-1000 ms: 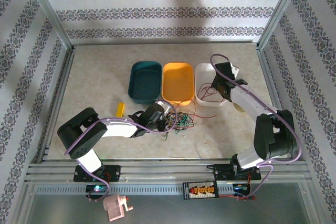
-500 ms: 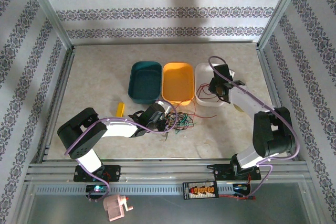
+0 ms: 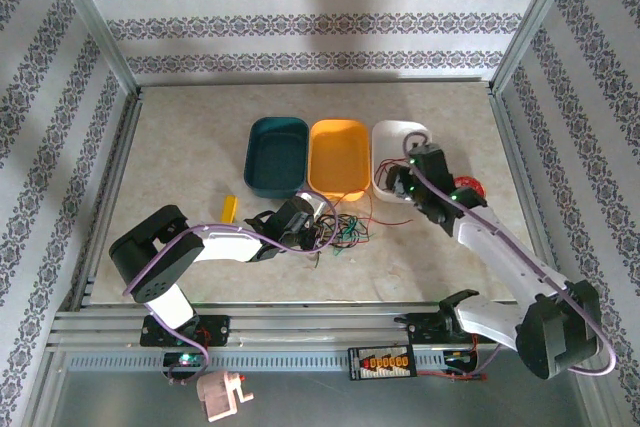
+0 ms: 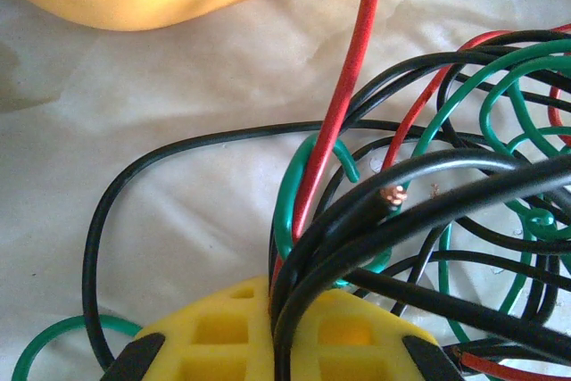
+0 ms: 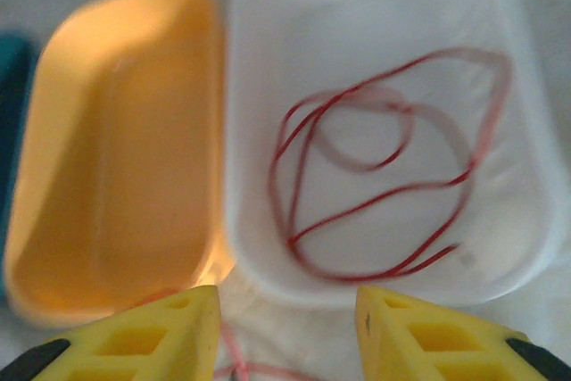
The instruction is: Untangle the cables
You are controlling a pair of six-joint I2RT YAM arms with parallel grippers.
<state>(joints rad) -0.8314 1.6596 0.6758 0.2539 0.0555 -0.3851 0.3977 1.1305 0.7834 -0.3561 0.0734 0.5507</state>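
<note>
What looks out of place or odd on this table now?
The red, green and black cables lie knotted on the table before the orange tray, the left pincer shut on several strands. One black cable ends in bare copper. A single red cable lies apart, coiled in the white tray.

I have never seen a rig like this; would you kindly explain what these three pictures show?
This is a two-armed robot bolted to a table. One picture looks down from above; the others come from a camera on each wrist. On the table sit a teal tray, an orange tray, a white tray and a tangle of thin red, green and black cables. The left gripper is shut on that tangle. The right gripper hangs open by the white tray, where one red cable lies.
</note>
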